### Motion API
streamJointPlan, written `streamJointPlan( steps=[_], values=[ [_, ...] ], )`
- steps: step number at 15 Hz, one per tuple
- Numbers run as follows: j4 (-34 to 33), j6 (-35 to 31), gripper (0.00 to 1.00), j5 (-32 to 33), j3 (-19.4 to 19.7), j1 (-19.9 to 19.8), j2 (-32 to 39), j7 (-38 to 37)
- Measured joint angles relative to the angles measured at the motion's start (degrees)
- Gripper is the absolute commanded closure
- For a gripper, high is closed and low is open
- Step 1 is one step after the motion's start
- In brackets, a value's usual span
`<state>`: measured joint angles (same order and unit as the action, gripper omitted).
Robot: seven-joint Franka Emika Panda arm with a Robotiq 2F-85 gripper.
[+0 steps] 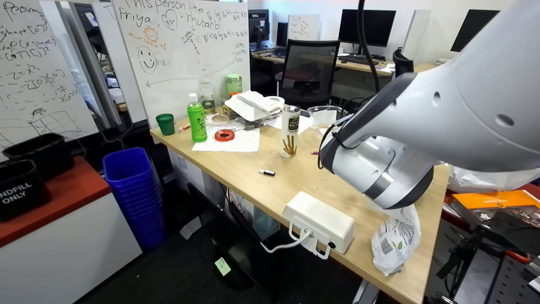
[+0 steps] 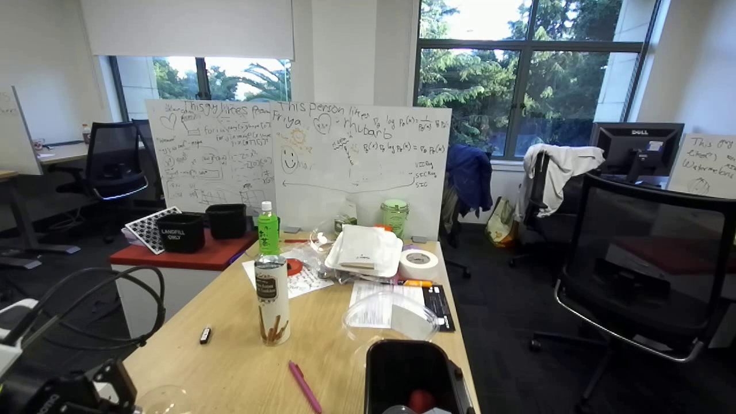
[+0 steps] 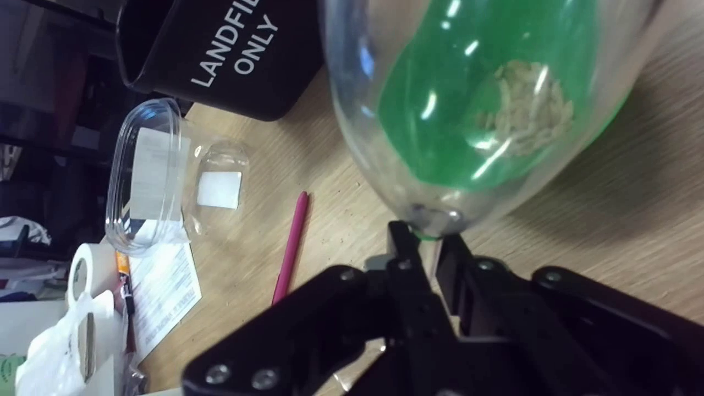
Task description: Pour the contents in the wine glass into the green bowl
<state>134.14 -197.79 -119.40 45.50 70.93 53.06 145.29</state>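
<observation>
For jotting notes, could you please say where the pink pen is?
In an exterior view, the pink pen lies on the table, left of the black bin.

Wine glass (image 3: 467,143): one. Green bowl (image 3: 609,124): one. Light-brown bits (image 3: 528,110): one cluster, too blurred to count singly. Gripper (image 3: 428,245), two-fingered: one. Robot arm (image 1: 422,109): one. Green cup (image 1: 166,125): one. Green bottle (image 1: 197,121), white-capped: one. Green lidded jar (image 2: 394,219): one. White canister (image 1: 289,131), black label: one. Black bins (image 2: 183,245) across all views: three, two being on the red-topped cabinet (image 1: 82,182). Blue bins (image 1: 135,194): one nested stack, number within uncertain. White tape roll (image 2: 418,272): one. Red ring (image 1: 217,135): one. White tray (image 2: 395,250): one. Pink pen (image 2: 304,386): one. Small black-and-white stick (image 1: 267,172): one. Red item (image 2: 421,401), partly hidden: one. Printed white bag (image 1: 397,242): one. White box (image 1: 319,219) with bracket: one. Orange box (image 1: 498,200): one. Whiteboard panels (image 2: 368,167) in an exterior view: four.
</observation>
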Motion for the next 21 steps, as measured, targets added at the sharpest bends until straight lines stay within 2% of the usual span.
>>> streamJointPlan(
  steps=[5, 9, 13, 18, 19, 21],
  values=[
    [-3.39, -0.01, 0.96, 0.02, 3.86, 6.78, 7.65, 4.11],
    [-4.93, -0.01, 0.96, 5.72, 6.10, 9.61, 13.89, 3.71],
    [-5.50, -0.01, 0.96, 11.03, 6.67, 10.33, 20.35, 3.68],
    [-5.47, 0.01, 0.96, 13.38, 7.58, 10.13, 26.37, 3.68],
    [-5.43, 0.01, 0.85, 13.67, 7.78, 9.83, 26.59, 3.67],
    [-5.47, 0.02, 0.85, 13.95, 8.29, 9.17, 26.38, 3.49]
  ],
)
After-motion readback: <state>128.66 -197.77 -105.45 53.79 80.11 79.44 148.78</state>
